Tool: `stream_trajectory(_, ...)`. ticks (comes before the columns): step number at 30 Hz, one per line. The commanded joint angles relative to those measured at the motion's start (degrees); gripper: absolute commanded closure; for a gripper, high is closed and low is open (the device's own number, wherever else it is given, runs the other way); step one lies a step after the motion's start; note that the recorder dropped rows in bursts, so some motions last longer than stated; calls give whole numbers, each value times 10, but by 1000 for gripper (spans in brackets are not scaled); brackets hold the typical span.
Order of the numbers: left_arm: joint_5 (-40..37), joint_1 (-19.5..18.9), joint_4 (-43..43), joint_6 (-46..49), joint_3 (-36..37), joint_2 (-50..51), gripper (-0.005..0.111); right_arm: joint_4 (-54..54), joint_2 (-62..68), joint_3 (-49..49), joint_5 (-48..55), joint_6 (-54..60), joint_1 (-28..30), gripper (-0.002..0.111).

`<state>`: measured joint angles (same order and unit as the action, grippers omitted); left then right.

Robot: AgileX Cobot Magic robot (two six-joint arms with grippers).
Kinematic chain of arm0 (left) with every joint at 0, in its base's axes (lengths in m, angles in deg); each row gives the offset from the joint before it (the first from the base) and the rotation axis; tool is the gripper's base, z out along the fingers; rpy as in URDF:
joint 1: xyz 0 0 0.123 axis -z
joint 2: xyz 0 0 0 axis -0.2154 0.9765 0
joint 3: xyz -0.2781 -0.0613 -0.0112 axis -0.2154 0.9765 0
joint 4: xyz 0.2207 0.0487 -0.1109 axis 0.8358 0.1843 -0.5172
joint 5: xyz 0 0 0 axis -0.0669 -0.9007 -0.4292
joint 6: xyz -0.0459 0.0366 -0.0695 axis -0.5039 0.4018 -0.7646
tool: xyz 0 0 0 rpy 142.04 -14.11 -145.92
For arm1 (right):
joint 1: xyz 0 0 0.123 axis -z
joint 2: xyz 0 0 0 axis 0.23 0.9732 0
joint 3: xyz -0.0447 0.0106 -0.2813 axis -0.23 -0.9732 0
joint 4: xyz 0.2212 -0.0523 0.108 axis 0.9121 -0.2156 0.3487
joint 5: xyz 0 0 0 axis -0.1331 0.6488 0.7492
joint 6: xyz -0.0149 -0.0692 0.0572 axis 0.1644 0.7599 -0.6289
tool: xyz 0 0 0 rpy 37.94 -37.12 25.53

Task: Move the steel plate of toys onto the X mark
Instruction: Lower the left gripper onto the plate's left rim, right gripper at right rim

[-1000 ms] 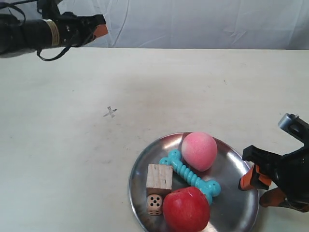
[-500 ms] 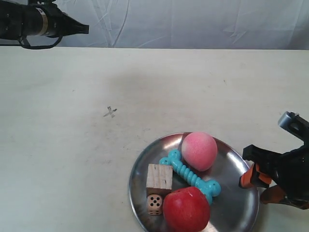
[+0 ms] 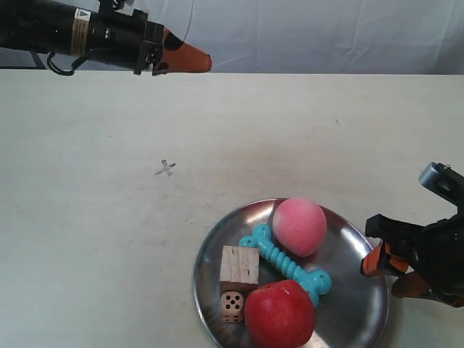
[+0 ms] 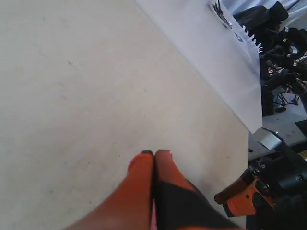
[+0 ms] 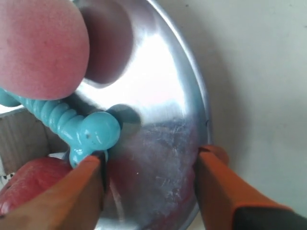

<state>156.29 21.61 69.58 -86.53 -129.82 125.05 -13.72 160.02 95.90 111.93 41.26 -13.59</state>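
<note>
While our right gripper sits with jaws apart astride the three o'clock rim of the steel plate, the X mark lies well apart toward ten o'clock. Our left gripper, pinched together, hovers far beyond.

The left arm was a black tube ringed by a pale tan band, with a small white label and a looped black cable. The left end effector and right end effector had tapered orange fingers on black bodies. The right one bore a silver-grey metal cap.
</note>
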Motion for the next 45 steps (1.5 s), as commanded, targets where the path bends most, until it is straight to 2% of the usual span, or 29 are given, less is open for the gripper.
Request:
stream_trajectory(1,-1,2,3,4,15,-3,107,-2,-4,-2,-3,21,3,55)
stream_trajectory(3,-74,1,3,100,13,-3,107,-2,-4,-2,-8,21,3,55)
stream_trajectory(5,-182,1,-31,262,11,-3,107,-2,-4,-2,-16,23,3,55)
stream_trajectory(9,-438,1,-128,563,1,-3,107,-2,-4,-2,-15,25,3,55)
stream_trajectory(11,-591,1,-181,688,-7,-3,107,-2,-4,-2,-14,25,3,55)
stream_trajectory(14,-780,-5,-262,735,-10,-3,107,0,-4,-2,-17,25,3,55)
stream_trajectory(17,-964,-11,-436,723,-10,-3,107,2,-4,-2,-30,26,3,55)
stream_trajectory(19,-1049,-13,-556,745,-8,-3,107,2,-4,-2,-34,26,3,55)
stream_trajectory(22,-1096,-16,-755,901,2,-3,107,2,-4,-2,-30,26,3,55)
stream_trajectory(24,-1109,-16,-927,1073,10,-3,107,2,-4,-2,-28,26,3,55)
stream_trajectory(27,-1168,-16,-1185,1280,14,-3,107,2,-4,-2,-26,26,3,55)
stream_trajectory(30,-1236,-16,-1318,1366,14,-3,107,2,-4,-2,-8,26,3,55)
stream_trajectory(32,-1258,-16,-1358,1374,14,-3,107,1,-4,-2,5,26,3,55)
stream_trajectory(34,-1276,-13,-1361,1394,14,-3,103,0,-4,-2,20,26,3,55)
stream_trajectory(37,-1316,0,-1364,1413,14,-3,89,-1,-4,-2,37,26,3,55)
stream_trajectory(41,-1352,41,-1369,1449,15,-3,60,-1,-4,-11,37,19,3,55)
stream_trajectory(43,-1353,66,-1365,1476,15,-3,50,0,-4,-21,36,16,3,55)
stream_trajectory(45,-1347,94,-1364,1500,15,-3,46,0,-4,-36,36,15,3,55)
